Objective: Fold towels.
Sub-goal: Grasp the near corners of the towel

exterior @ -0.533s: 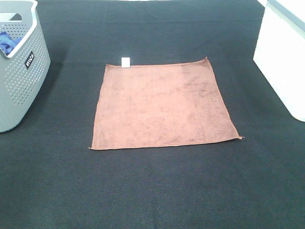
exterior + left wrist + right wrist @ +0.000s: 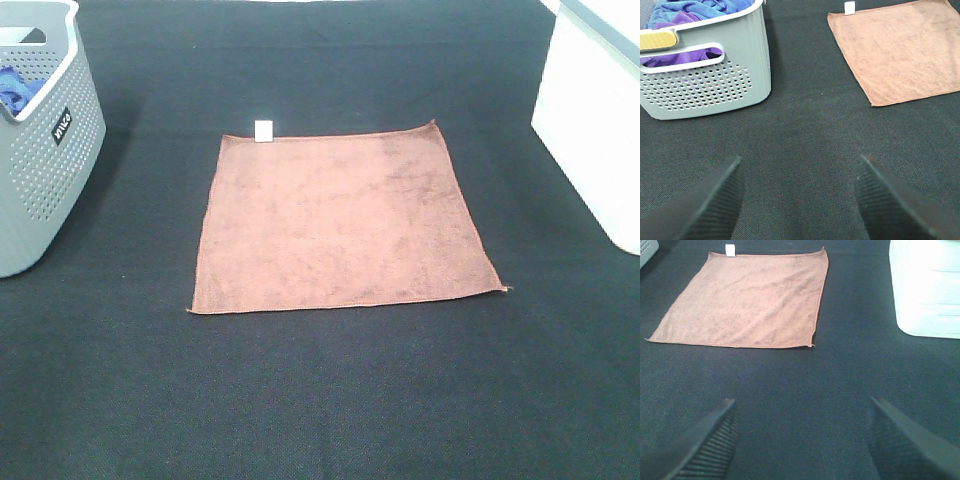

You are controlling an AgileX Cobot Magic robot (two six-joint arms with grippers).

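Note:
A square terracotta-brown towel (image 2: pixel 340 215) lies flat and unfolded in the middle of the dark table, its small white tag (image 2: pixel 264 129) at the far left corner. It also shows in the left wrist view (image 2: pixel 900 50) and the right wrist view (image 2: pixel 747 297). My left gripper (image 2: pixel 797 200) is open and empty, above bare table in front of the basket, well short of the towel. My right gripper (image 2: pixel 800 440) is open and empty, above bare table near the towel's front right corner. Neither arm shows in the high view.
A grey perforated basket (image 2: pixel 50 150) stands at the left edge, holding blue and purple cloths (image 2: pixel 685 15). A white bin (image 2: pixel 595 120) stands at the right edge. The dark table surface (image 2: pixel 320 400) surrounds the towel.

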